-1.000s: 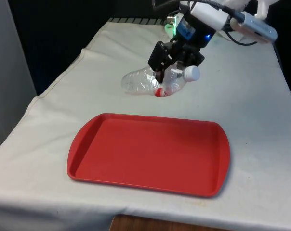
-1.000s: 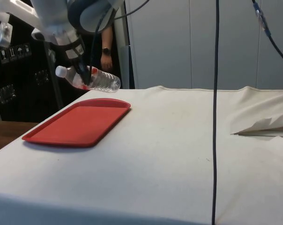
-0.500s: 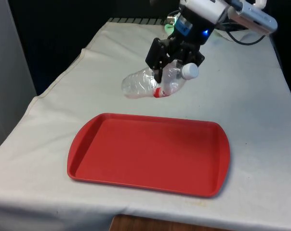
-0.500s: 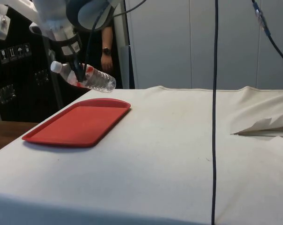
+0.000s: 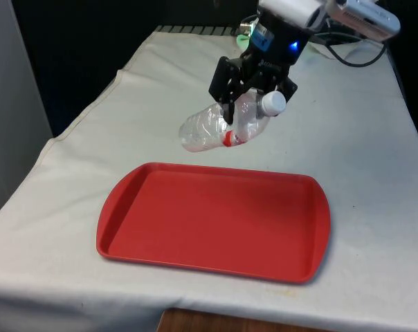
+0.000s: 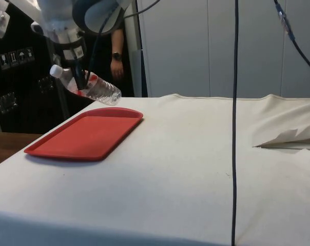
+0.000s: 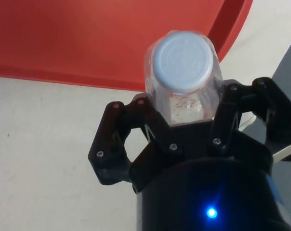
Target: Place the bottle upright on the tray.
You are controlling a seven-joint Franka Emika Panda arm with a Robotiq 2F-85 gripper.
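Above the tray's (image 5: 195, 221) far edge, the bottle (image 5: 219, 128) hangs more steeply tilted than a second ago, base lower, white cap (image 5: 273, 103) raised. Gripper (image 5: 245, 93) fingers are clamped on its neck, nearer the tray than before. White cloth (image 5: 375, 173) covers the table; a person (image 6: 116, 48) stands behind, beside pale cabinets (image 6: 196, 46).

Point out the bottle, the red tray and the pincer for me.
bottle (image 5: 207, 130): front view, on its clear crumpled body.
red tray (image 5: 216, 221): front view, on its bare floor.
pincer (image 5: 239, 102): front view, between its fingertips, clamped near the bottle's neck.
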